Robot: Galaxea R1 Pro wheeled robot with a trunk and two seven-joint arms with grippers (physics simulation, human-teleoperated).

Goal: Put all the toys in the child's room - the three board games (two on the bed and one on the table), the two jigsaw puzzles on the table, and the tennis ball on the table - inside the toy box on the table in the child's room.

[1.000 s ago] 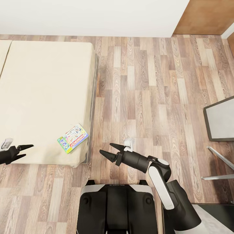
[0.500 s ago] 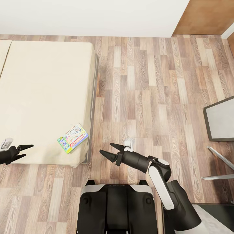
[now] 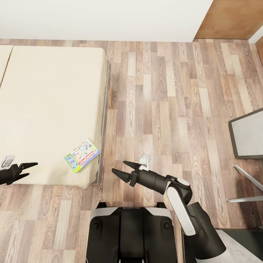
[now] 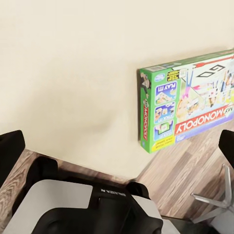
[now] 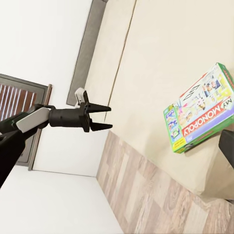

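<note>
1. Head view: the bed [image 3: 47,109] is lying at the left with its plain beige mattress, and one board game [image 3: 82,155], a flat box printed "My Monopoly" with green edges, is resting flat on the mattress near the bed's near right corner. A grey-framed panel with a pale top [image 3: 247,138] is showing at the right edge; what it belongs to cannot be told.
2. Head view: the left gripper [image 3: 30,170] is hovering over the bed's near edge, well to the left of the board game and apart from it, its two dark fingers spread and holding nothing.
3. Head view: the right gripper [image 3: 119,170] is hanging over the wooden floor [image 3: 164,102], just off the bed's corner and to the right of the board game, its fingers spread apart and empty. The right arm is bending at the elbow and reaching leftward across the front of the robot's base [image 3: 131,233].
4. Left wrist view: the board game [image 4: 187,109] is lying at the mattress edge, apart from the fingertips at the frame's sides.
5. Right wrist view: the board game [image 5: 202,109] is sitting near the mattress corner, and the left gripper [image 5: 105,117] is pointing toward it with its fingers spread, well apart from the box.
</note>
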